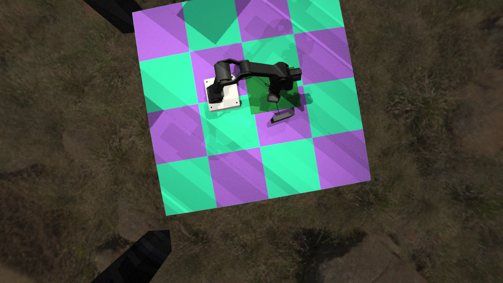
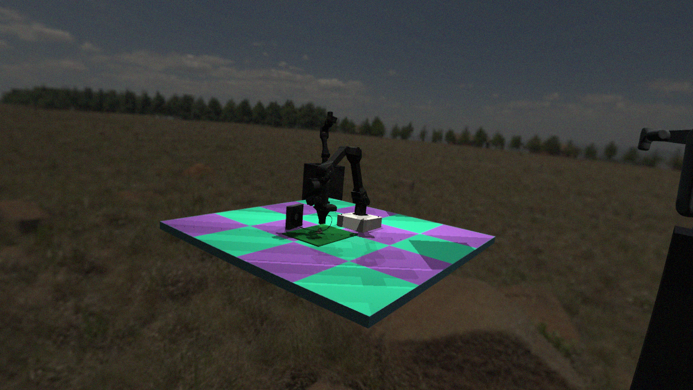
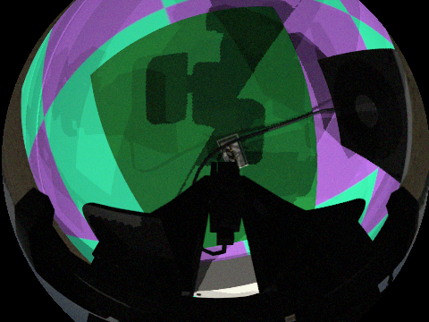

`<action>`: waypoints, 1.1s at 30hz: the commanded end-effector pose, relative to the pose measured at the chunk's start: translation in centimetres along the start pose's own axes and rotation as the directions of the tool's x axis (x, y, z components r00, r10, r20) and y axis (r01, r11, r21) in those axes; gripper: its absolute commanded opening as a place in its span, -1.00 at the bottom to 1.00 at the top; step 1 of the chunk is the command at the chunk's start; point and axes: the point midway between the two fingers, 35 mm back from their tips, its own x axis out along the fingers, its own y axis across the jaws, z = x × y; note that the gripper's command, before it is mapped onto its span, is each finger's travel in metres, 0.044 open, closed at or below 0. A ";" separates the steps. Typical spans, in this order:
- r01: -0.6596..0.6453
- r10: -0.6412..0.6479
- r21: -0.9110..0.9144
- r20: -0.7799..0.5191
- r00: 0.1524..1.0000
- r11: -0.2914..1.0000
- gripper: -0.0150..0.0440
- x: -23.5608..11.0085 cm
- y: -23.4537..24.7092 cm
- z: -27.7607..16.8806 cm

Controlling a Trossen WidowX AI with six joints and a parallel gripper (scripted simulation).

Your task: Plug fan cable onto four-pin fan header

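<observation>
The green board (image 1: 258,104) (image 2: 334,236) (image 3: 149,156) lies flat on the checkered platform beside the arm's white base (image 1: 230,98) (image 2: 359,222). The small grey four-pin header (image 3: 232,148) shows in the wrist view just beyond my fingertips. My gripper (image 1: 273,98) (image 2: 323,213) (image 3: 224,182) hangs a little above the board and is shut on the dark fan plug (image 3: 225,215). The thin cable (image 3: 286,121) runs from there to the black fan (image 1: 282,116) (image 2: 294,216) (image 3: 364,110), which stands upright just off the board's edge. In the top and exterior views the arm hides the header.
The purple and teal platform (image 1: 288,165) (image 2: 358,286) ends in open edges above grass. Black posts (image 1: 137,256) (image 2: 673,310) stand off the platform. A dark box stands behind the arm.
</observation>
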 end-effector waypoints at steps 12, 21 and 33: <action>0.006 -0.007 -0.376 0.000 1.000 0.927 -0.49 0.2 -1.2 -0.1; 0.007 -0.007 -0.389 0.001 1.000 0.921 -0.49 -0.1 -1.0 0.7; 0.007 -0.007 -0.384 0.001 1.000 0.923 -0.49 2.1 -1.0 0.7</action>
